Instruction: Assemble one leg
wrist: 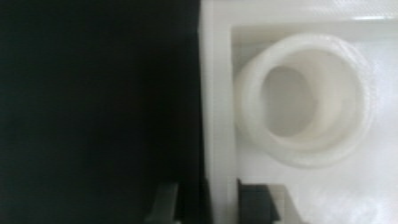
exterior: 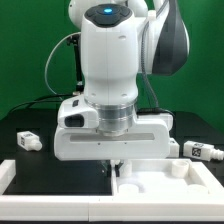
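1. The two-finger gripper (exterior: 113,166) hangs straight down from the big white robot arm (exterior: 108,60). Its tips are low, at the rim of the wide white square plastic panel (exterior: 160,186).
2. In the wrist view the dark fingertips (wrist: 169,206) stand one on each side of the panel's raised edge (wrist: 217,120). They pinch it.
3. A round raised socket (wrist: 302,95) on the panel is near the fingers and looks blurred.
4. The leg (exterior: 27,141), a small white oblong plastic peg with black-and-white tags, lies on the black table (exterior: 45,152) at the exterior view's left, well apart from the gripper.
5. A second leg (exterior: 205,151) lies at the exterior view's right.
6. The wide gripper body hides most of the fingers in the exterior view.
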`<move>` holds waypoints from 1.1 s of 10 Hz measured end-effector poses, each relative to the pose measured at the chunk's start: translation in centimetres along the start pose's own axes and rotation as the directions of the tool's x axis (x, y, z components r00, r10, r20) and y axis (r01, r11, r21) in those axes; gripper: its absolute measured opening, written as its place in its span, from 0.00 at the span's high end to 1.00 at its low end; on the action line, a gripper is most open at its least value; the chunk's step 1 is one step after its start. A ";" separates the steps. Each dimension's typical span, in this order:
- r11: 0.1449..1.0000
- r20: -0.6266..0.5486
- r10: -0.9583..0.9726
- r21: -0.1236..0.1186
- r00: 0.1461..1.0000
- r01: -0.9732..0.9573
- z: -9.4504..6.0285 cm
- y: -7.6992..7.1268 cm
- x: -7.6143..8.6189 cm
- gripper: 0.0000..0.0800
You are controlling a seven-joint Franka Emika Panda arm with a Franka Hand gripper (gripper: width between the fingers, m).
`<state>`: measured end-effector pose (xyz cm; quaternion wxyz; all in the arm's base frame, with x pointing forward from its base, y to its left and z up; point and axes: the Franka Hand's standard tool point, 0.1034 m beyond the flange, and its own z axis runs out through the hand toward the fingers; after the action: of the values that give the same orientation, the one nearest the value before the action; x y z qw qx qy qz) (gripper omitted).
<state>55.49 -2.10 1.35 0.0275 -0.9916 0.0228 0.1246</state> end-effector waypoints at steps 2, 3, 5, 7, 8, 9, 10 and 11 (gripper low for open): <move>1.000 0.007 0.002 0.007 1.000 -0.002 -0.3 -0.3 -0.4 0.68; 1.000 0.021 0.002 0.016 1.000 -0.002 -1.0 -0.7 -1.6 0.45; 0.998 0.033 0.046 0.028 0.998 -0.047 -3.7 -4.0 -3.9 0.29; 0.999 0.007 0.030 0.017 1.000 -0.030 -5.6 -7.5 -5.0 0.19; 1.000 0.008 0.021 0.017 1.000 -0.021 -5.5 -7.7 -5.1 0.19; 1.000 0.009 0.023 0.017 1.000 -0.023 -5.5 -7.6 -5.1 0.19; 1.000 0.007 0.014 0.013 1.000 -0.014 -5.3 -7.6 -5.1 0.19; 1.000 0.005 0.012 -0.003 1.000 -0.012 -4.6 -8.3 -5.4 0.19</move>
<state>51.87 6.06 7.52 0.0252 -0.9911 0.0282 0.1273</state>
